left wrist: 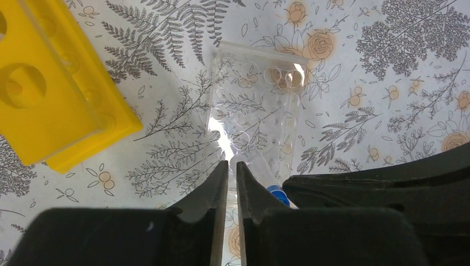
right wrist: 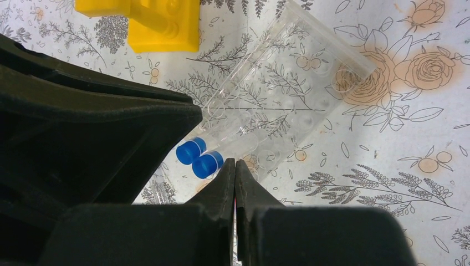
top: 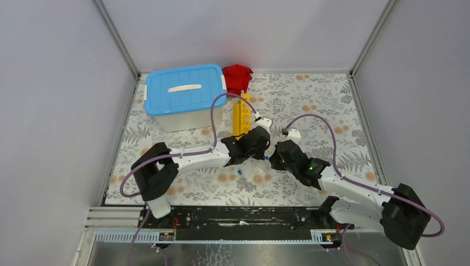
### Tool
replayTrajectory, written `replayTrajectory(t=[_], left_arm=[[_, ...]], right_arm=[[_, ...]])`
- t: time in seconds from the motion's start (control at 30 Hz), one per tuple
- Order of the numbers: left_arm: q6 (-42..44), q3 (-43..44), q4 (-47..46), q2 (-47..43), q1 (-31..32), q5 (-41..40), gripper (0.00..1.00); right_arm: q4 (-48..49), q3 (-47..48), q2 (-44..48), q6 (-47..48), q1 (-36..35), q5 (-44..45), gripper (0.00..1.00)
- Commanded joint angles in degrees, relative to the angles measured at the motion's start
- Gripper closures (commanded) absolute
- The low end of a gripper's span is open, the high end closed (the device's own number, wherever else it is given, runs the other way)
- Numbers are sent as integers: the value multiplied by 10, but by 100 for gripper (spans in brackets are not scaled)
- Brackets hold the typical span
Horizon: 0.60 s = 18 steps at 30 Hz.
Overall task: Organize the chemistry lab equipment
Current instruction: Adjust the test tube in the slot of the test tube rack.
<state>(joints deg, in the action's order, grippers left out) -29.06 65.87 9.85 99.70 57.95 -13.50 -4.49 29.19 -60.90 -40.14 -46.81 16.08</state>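
A clear tube holder (left wrist: pixel 258 119) lies on the flowered mat between both grippers. My left gripper (left wrist: pixel 231 166) is closed to a thin slit on the holder's near edge, and a blue-capped tube (left wrist: pixel 276 194) shows just right of its fingers. In the right wrist view two blue-capped tubes (right wrist: pixel 198 158) stick out of the holder (right wrist: pixel 277 105) beside the left gripper's black body (right wrist: pixel 83 122). My right gripper (right wrist: pixel 235 164) is shut, empty, its tips next to the nearer cap. From above, the left gripper (top: pixel 260 151) and right gripper (top: pixel 275 159) nearly meet. One loose tube (top: pixel 239 173) lies nearer the bases.
The long yellow rack (top: pixel 240 116) lies just behind the grippers and shows in both wrist views (left wrist: pixel 50 88) (right wrist: pixel 161 22). A white tub with a blue lid (top: pixel 184 94) stands at the back left. A red cloth (top: pixel 237 77) sits beside it.
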Motion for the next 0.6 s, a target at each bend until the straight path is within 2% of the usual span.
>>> replayTrajectory(t=[0.0,0.27,0.47,0.57], left_arm=[[-6,2,-20,-16,-5,-34,82],[-9,-21,-13,-50,-9,-55,61],[-17,-54,-12,-91,-9,-49,61],[-25,-75,-11,-114,-9,-49,65]], right_arm=[[-1,28,13,9,-6,34,100],[-11,21,29,17,-6,44,83],[-17,17,41,19,-7,49,80],[-18,16,44,20,-7,51,79]])
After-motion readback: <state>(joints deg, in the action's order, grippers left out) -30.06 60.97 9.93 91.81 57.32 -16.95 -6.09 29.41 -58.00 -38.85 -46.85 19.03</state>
